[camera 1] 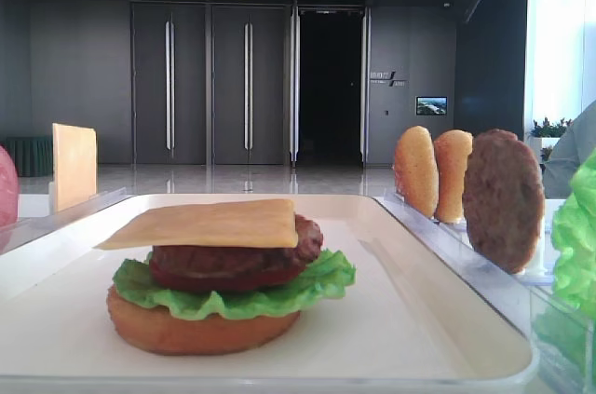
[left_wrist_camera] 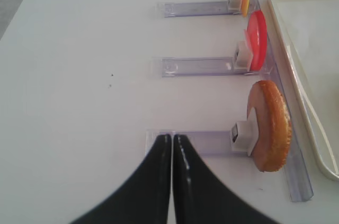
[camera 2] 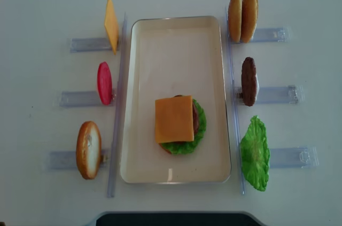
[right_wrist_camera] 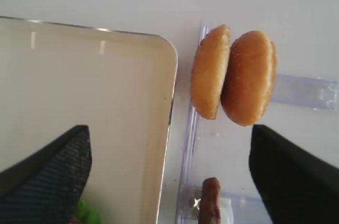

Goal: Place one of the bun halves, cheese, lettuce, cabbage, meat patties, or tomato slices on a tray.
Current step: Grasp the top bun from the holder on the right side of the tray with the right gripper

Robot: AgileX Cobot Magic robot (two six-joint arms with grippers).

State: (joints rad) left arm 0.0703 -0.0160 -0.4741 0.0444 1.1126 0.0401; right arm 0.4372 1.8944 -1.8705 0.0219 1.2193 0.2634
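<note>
Golden bun halves [right_wrist_camera: 233, 75] sit beyond open right end effector [right_wrist_camera: 169, 173] tips.

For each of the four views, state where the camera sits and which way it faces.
Exterior high: low at the tray end, facing along it at the burger; part of the right arm shows.
Realsense: overhead, straight down; right jaw tips visible.
Right wrist: above the tray corner, looking down at two buns, jaws wide open.
Left wrist: looks down at a bun, jaws shut.
Right wrist and realsense share the two buns.
</note>
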